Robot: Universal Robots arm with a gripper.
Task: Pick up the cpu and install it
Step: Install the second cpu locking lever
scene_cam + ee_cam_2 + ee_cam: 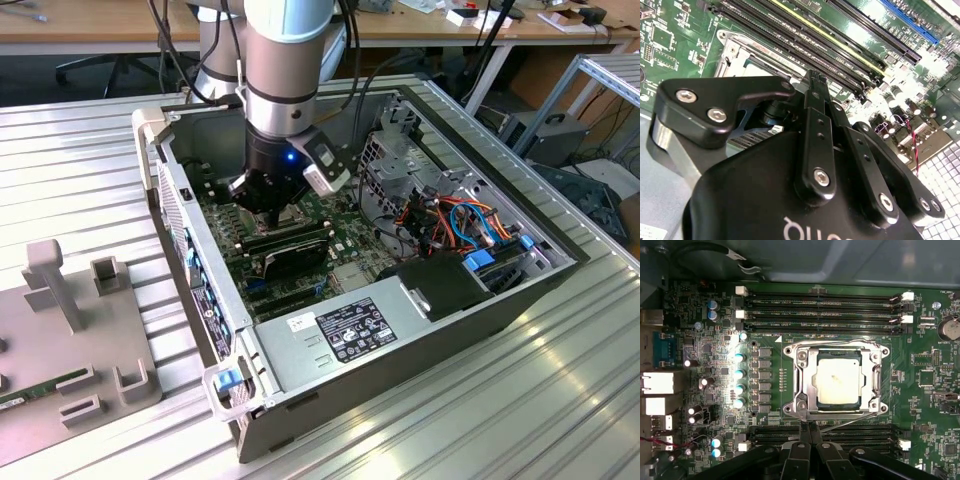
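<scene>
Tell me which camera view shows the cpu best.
The first wrist view: the cpu lies face-up inside the socket frame, fully visible. In the second wrist view the gripper covers most of the socket; in the exterior view the arm blocks it.

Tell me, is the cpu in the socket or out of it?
In. In the first wrist view the cpu lies flat inside the socket frame, its pale metal top showing through the frame's opening.

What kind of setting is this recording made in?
Probably a robotics lab or workshop: an open computer case lies on a ribbed aluminium table, with wooden desks and loose cables behind.
</scene>
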